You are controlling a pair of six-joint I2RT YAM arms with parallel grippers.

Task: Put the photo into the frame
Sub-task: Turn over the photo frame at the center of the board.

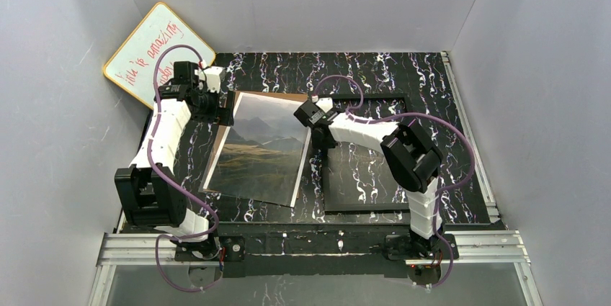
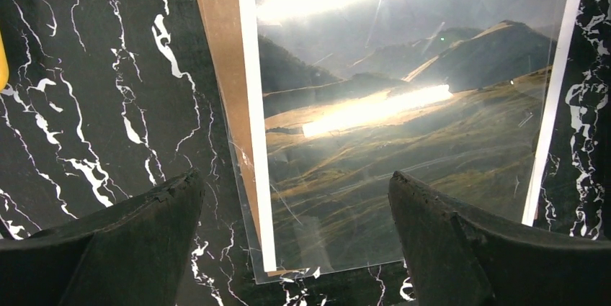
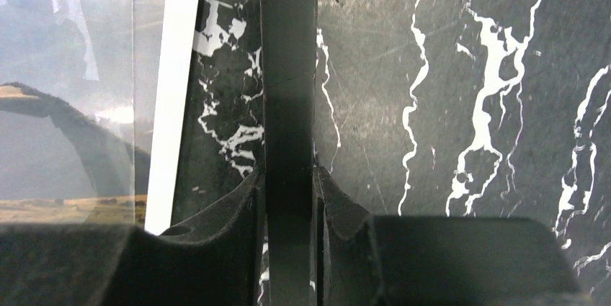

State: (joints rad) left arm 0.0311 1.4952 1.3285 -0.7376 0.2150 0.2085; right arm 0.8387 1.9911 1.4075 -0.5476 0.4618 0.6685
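The photo [image 1: 263, 151], a misty mountain print, lies face up left of centre on the marbled table. A clear sheet [image 2: 248, 248] lies over it, its edge just past the photo's white border. The black frame [image 1: 360, 207] lies flat to the right of the photo. My right gripper [image 1: 315, 115] is at the frame's left bar [image 3: 288, 68]; in the right wrist view its fingers [image 3: 245, 198] press that bar from both sides. My left gripper [image 2: 294, 180] hangs open above the photo's [image 2: 403, 140] corner, holding nothing, at the photo's far left corner in the top view [image 1: 222, 108].
A brown backing panel [image 2: 223, 68] lies under the photo and sticks out along its left side. A yellow-edged whiteboard [image 1: 155, 50] with red writing leans in the back left corner. Grey walls close in the black marbled table [image 1: 403, 75] on three sides.
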